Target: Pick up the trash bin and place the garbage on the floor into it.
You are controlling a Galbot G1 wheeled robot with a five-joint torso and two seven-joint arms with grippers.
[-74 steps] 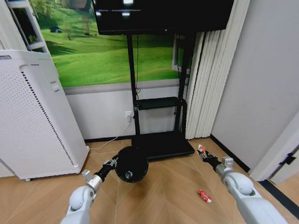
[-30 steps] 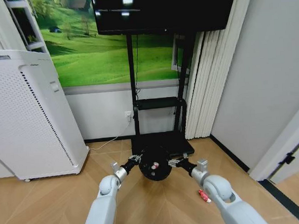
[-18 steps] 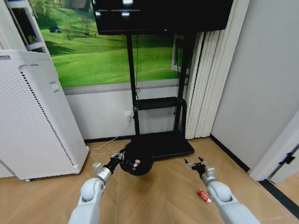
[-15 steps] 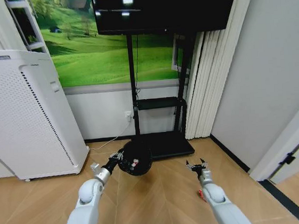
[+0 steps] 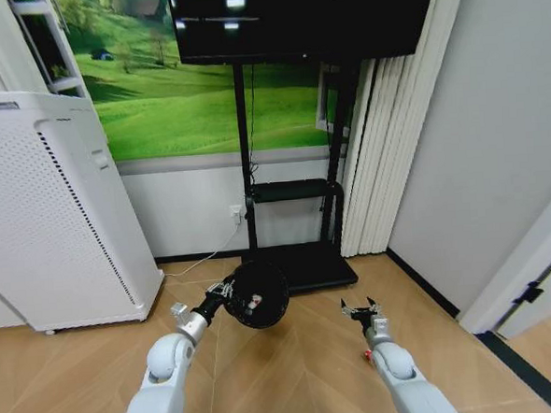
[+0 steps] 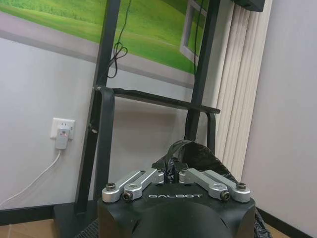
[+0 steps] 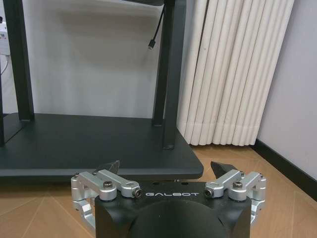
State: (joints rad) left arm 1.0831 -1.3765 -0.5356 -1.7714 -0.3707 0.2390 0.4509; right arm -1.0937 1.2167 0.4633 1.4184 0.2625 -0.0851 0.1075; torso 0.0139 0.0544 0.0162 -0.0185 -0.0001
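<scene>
Litter, a red-and-white wrapper, lies on the floor close under the right gripper, whose fingers are spread wide and empty. Farther off and across, the left gripper pinches the trash bin by its bagged rim, mouth tilted toward the robot, so the right arm is nearer.

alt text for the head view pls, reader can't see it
The left gripper holds the trash bin off the floor by its rim, mouth tilted toward the camera, with small litter inside. The right gripper, jaws open and empty, hangs above a red wrapper on the floor. A TV stand stands behind.
</scene>
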